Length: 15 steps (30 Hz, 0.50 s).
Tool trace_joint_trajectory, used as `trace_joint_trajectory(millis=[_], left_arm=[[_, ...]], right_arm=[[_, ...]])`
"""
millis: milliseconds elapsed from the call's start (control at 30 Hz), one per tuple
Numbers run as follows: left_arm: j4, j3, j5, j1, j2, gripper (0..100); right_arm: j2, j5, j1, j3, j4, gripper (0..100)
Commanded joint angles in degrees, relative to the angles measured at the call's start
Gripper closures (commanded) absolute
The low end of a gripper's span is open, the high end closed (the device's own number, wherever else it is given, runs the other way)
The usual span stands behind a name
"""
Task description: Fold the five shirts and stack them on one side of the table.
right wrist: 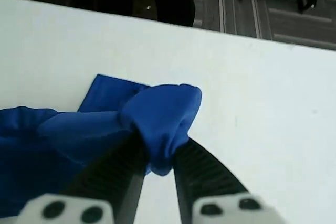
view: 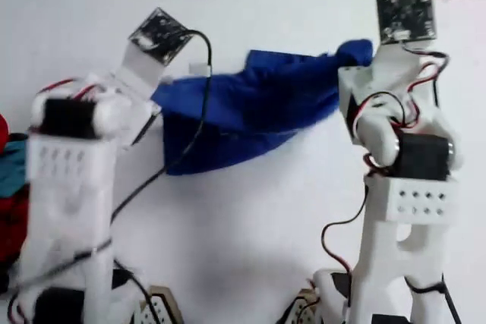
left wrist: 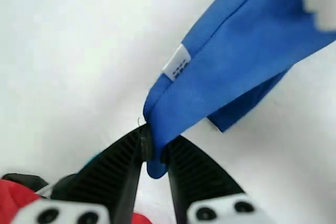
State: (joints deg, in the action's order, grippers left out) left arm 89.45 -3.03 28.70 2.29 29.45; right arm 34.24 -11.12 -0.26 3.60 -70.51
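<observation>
Spreading step: left hand [left wrist: 156,153] and right hand [right wrist: 159,157] each pinch the shirt [view: 250,108], upper centre; next, probably lay it flat.

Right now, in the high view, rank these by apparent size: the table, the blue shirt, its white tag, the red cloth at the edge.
Largest to smallest:
1. table
2. blue shirt
3. red cloth, judged on its visible part alone, since the frame edge cuts it off
4. white tag
</observation>
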Motion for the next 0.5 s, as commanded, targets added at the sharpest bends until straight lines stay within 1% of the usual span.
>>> trace_joint_trajectory(millis=[0,300,467], left_arm=[[-0.5,2.8,-0.3,0.2,8.5,98],[-0.6,7.2,-0.2,0.2,22.0,98],[-3.6,7.3,-0.3,0.2,25.8,98]], right_arm=[[2.4,-0.2,0.4,-10.0,-2.7,98.0],[2.4,0.4,0.4,-33.4,-10.6,98.0],[2.4,4.8,0.5,-40.8,-14.4,98.0]])
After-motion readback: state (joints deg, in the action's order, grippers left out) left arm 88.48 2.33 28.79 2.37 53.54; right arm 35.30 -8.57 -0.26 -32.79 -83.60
